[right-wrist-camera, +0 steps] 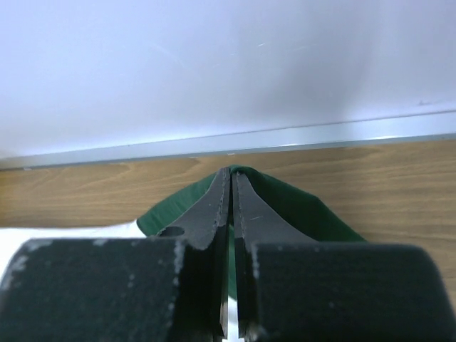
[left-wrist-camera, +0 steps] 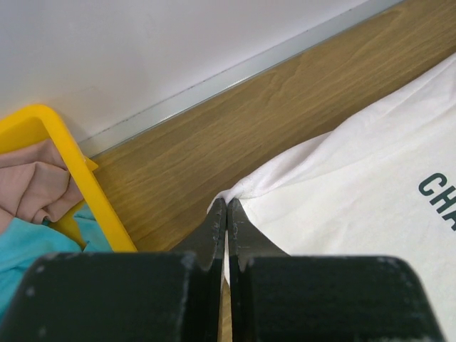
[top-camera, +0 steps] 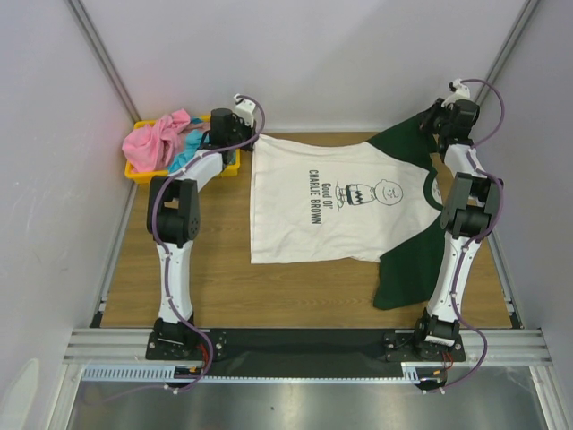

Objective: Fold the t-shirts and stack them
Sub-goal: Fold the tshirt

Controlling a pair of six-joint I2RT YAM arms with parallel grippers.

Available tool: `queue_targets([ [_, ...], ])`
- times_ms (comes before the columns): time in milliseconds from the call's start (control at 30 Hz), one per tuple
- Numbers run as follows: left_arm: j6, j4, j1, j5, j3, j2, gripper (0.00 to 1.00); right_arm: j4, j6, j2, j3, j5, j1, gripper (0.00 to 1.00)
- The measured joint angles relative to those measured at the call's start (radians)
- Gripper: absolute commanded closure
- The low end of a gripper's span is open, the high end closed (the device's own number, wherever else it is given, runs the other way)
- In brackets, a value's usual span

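Observation:
A white t-shirt with dark green sleeves and a black "Good Ol' Charlie Brown" print [top-camera: 336, 202] lies spread on the wooden table. My left gripper [top-camera: 247, 136] is shut on its white far-left corner [left-wrist-camera: 231, 197], pinched between the fingertips. At the far right, my right gripper [top-camera: 436, 119] is shut on the edge of the far green sleeve [right-wrist-camera: 285, 203], which drapes over the jaws. The other green sleeve [top-camera: 407, 273] lies flat near the right arm. A pink shirt [top-camera: 159, 141] and a turquoise shirt [top-camera: 183, 154] are bunched in the tray.
A yellow plastic tray [top-camera: 134, 172] stands at the far left corner, its rim [left-wrist-camera: 96, 196] close to my left gripper. A metal rail and white wall [right-wrist-camera: 228, 71] run just beyond both grippers. White walls close in both sides.

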Motion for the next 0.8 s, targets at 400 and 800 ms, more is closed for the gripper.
queue_targets([
  [400,0.009,-0.034,0.003,-0.001,0.089,0.061,1.00,0.022,-0.044,-0.002,-0.009,0.010,0.010,1.00],
  [800,0.018,-0.116,0.018,0.005,0.161,0.113,1.00,0.011,-0.045,0.003,0.038,0.000,-0.007,1.00],
])
